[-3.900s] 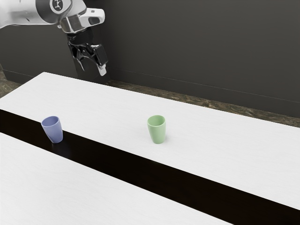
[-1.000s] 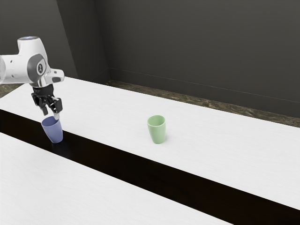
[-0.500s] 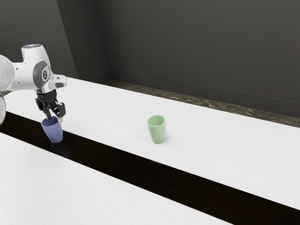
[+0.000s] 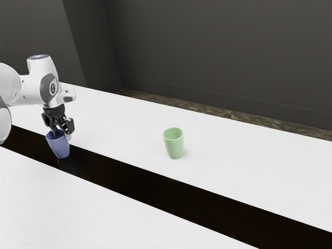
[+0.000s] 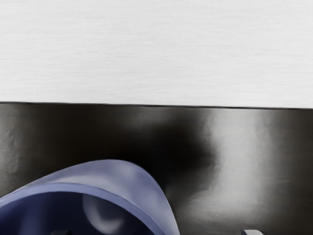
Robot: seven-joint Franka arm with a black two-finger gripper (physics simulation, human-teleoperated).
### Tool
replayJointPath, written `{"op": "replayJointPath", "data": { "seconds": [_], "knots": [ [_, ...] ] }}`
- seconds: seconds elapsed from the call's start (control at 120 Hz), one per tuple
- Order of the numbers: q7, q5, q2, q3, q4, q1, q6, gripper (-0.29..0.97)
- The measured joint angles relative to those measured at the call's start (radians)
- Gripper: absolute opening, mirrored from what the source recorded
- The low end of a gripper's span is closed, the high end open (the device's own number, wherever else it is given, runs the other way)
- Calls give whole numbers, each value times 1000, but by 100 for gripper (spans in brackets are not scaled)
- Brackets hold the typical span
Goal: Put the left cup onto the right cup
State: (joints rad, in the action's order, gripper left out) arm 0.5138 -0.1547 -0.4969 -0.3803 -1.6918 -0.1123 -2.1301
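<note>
Now the pincer (image 4: 59,129) has come down from above the tabletop (image 4: 109,116) to the blue cup (image 4: 58,147) at the exterior view's left, so the grasp looks imminent. It stands open, straddling the cup's wall without clamping it. The cup is upright on the dark strip (image 4: 129,176); the green cup (image 4: 173,143) stands well apart to its right, untouched.

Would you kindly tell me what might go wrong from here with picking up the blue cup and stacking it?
1. The gripper sits at the blue cup's rim, jaws open astride one wall. A grip on that thin wall alone may let the cup tip or slip when lifted.
2. The green cup is narrow and stands free on the white table. A slightly off-centre placement could knock it over.
</note>
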Motion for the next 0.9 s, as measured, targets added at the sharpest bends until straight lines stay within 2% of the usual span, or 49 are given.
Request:
{"op": "replayJointPath", "data": {
  "seconds": [0.183,0.358,0.483,0.9],
  "knots": [
    [2,-1,-3,0,-2,0,-3,35],
    [3,-4,-4,0,-4,0,-4,10],
    [3,-12,-6,0,-5,0,-5,-1],
    [0,-14,-7,1,-5,0,-6,-9]
  ]
}}
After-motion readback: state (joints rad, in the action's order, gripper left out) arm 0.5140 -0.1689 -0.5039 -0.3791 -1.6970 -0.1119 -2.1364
